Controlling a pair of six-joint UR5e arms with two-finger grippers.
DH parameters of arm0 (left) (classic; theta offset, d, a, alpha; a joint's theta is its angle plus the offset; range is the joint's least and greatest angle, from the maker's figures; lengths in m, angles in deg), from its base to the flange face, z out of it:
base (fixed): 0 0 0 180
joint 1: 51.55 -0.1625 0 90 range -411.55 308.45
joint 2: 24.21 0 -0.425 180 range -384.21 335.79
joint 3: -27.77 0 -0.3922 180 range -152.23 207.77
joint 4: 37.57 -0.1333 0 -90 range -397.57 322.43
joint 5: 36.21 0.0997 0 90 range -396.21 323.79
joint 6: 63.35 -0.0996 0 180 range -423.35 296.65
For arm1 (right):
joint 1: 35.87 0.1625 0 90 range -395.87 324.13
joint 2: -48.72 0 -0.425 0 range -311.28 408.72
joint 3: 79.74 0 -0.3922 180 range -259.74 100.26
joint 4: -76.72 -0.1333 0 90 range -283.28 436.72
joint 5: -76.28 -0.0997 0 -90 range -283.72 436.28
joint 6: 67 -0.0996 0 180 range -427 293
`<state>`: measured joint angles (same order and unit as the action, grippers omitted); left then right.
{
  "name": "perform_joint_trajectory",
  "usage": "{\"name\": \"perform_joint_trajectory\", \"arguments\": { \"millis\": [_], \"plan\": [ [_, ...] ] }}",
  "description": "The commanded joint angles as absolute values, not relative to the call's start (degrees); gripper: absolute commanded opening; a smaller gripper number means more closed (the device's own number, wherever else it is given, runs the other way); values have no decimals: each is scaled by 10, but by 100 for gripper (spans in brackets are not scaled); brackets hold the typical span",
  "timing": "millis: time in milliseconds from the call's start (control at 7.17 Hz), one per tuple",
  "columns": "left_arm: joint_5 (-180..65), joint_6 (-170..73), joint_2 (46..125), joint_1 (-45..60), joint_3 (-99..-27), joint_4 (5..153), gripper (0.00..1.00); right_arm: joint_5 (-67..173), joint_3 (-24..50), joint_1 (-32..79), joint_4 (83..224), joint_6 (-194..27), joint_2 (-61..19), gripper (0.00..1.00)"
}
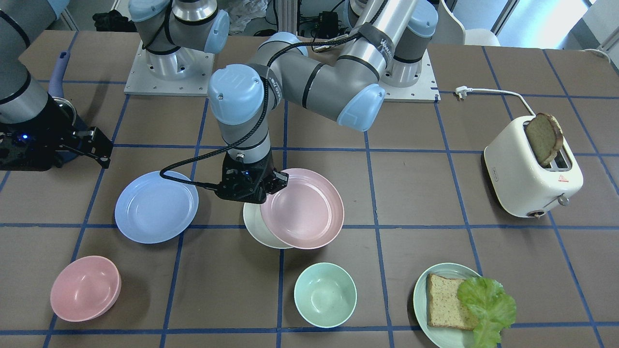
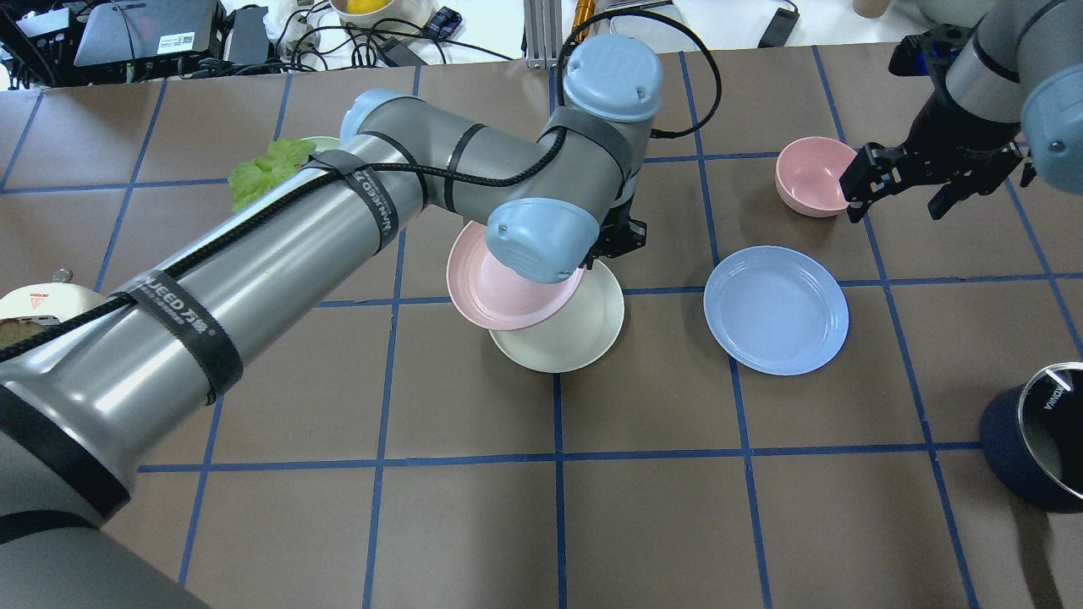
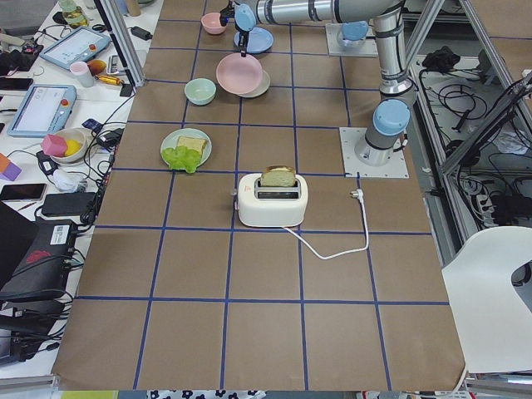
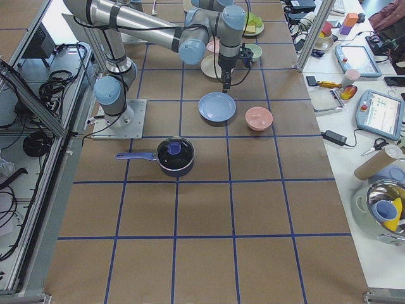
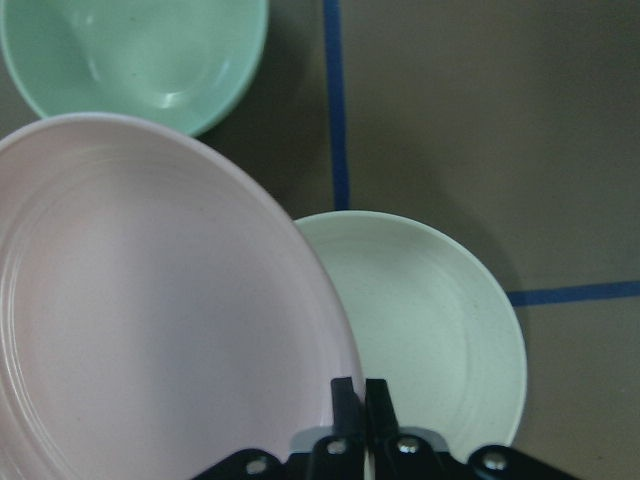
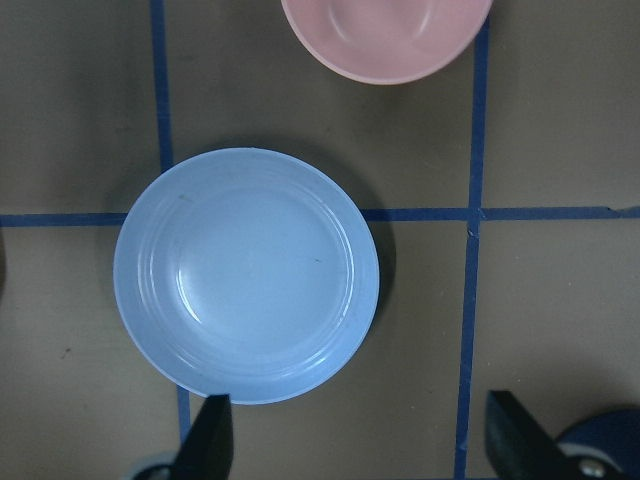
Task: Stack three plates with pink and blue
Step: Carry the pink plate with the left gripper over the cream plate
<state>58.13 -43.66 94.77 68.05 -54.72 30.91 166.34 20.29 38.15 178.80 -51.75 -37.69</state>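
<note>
My left gripper (image 1: 273, 183) is shut on the rim of the pale pink plate (image 1: 302, 208) and holds it slightly tilted, just above the cream-white plate (image 1: 256, 232), partly overlapping it. In the left wrist view the fingers (image 5: 347, 400) pinch the pink plate's (image 5: 150, 300) edge, with the cream-white plate (image 5: 430, 340) below. The light blue plate (image 2: 776, 309) lies flat on the table beside them. My right gripper (image 2: 922, 178) is open and empty, hovering above the table past the blue plate (image 6: 247, 275).
A pink bowl (image 2: 810, 176) sits close to my right gripper. A mint bowl (image 1: 325, 295) is near the plates. A mint plate (image 1: 420, 295) bears bread and lettuce. A toaster (image 1: 532, 169) and a dark pot (image 2: 1041, 440) stand at the table's ends.
</note>
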Motion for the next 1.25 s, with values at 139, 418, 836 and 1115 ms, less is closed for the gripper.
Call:
{"name": "perform_joint_trajectory", "arguments": {
  "millis": [139, 418, 836, 1115],
  "plan": [
    [582, -452, 987, 708, -543, 319, 0, 1662, 276, 353, 1845, -514, -371, 91],
    [585, -453, 994, 743, -548, 317, 0, 1663, 299, 352, 1890, -514, -350, 85],
    [633, -512, 1007, 742, -546, 310, 1, 1664, 299, 352, 1948, -512, -288, 77],
    [633, -510, 1005, 736, -541, 293, 99, 1663, 299, 352, 1958, -490, -276, 76]
  ]
}}
